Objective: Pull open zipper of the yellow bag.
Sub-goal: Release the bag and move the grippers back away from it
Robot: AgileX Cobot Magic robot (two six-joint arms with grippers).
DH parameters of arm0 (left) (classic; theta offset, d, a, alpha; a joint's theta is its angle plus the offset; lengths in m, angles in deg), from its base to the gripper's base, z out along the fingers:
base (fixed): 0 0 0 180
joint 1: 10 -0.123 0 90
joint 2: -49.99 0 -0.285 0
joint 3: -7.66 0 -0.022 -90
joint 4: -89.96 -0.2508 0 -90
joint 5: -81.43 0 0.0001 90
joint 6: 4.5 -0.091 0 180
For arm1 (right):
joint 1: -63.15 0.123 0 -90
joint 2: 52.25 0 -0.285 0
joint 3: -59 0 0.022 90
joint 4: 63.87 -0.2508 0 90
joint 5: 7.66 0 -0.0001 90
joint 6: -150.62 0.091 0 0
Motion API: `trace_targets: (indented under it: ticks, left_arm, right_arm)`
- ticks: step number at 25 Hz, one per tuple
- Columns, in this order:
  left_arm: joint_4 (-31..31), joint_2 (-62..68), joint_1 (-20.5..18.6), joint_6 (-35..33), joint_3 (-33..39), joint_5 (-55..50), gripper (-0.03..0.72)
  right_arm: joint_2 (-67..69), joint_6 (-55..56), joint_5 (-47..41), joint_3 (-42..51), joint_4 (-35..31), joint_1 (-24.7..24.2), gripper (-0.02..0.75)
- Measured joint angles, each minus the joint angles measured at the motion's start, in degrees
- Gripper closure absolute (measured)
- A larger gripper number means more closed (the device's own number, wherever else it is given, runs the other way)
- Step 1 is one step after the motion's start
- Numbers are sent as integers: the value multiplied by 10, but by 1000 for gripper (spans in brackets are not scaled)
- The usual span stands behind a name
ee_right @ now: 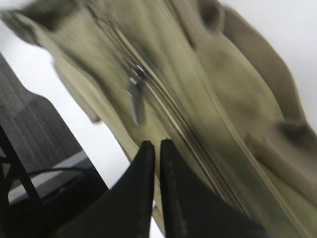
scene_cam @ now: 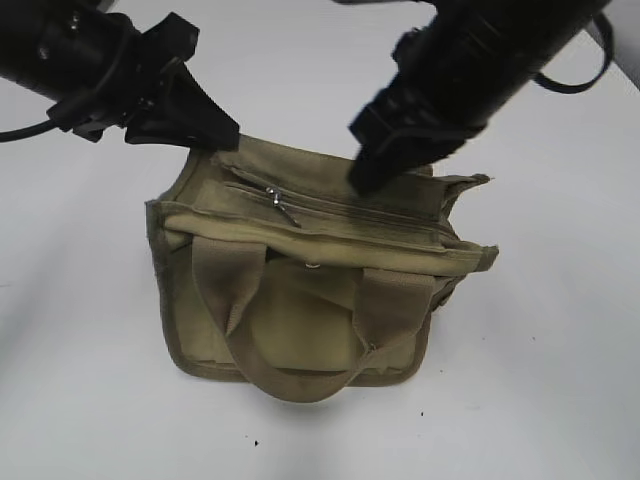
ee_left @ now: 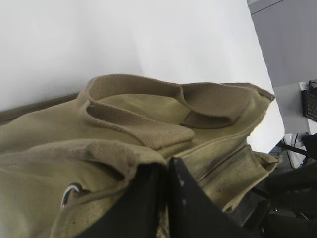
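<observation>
Yellow bag (scene_cam: 300,310) matt coarse canvas; zipper (scene_cam: 340,210) pull shiny metal; table (scene_cam: 560,350) smooth white.

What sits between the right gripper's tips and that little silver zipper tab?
Only a bare stretch of zipper on the yellow bag: right gripper, pull tab. The exterior and right wrist views show it.

The left gripper (scene_cam: 215,135) is reaching in from the upper left, its black fingers (ee_left: 148,198) pressing nearly together and pinching the corner edge of the yellow bag (scene_cam: 300,300). The right gripper (scene_cam: 362,182) is angling down from the upper right, its fingertips (ee_right: 148,153) sitting almost closed with a thin gap, holding nothing, hovering over the bag's top.
</observation>
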Motion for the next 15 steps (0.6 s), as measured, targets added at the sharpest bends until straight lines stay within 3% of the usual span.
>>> trace_targets:
  ticks: [3, 6, 10, 15]
  left_arm:
    - [2, 0, 0, 0, 0, 0, 668]
    - [3, 0, 0, 0, 0, 0, 668]
    - [2, 0, 0, 0, -8, -2, 668]
    - [-8, 0, 0, 0, -18, -8, 668]
  right_arm:
    - [7, -44, 62, 0, -42, 30, 591]
    - [26, -44, 105, 0, -34, 45, 496]
    - [43, -37, 140, 0, 7, 45, 475]
    - [46, -37, 139, 0, 12, 45, 463]
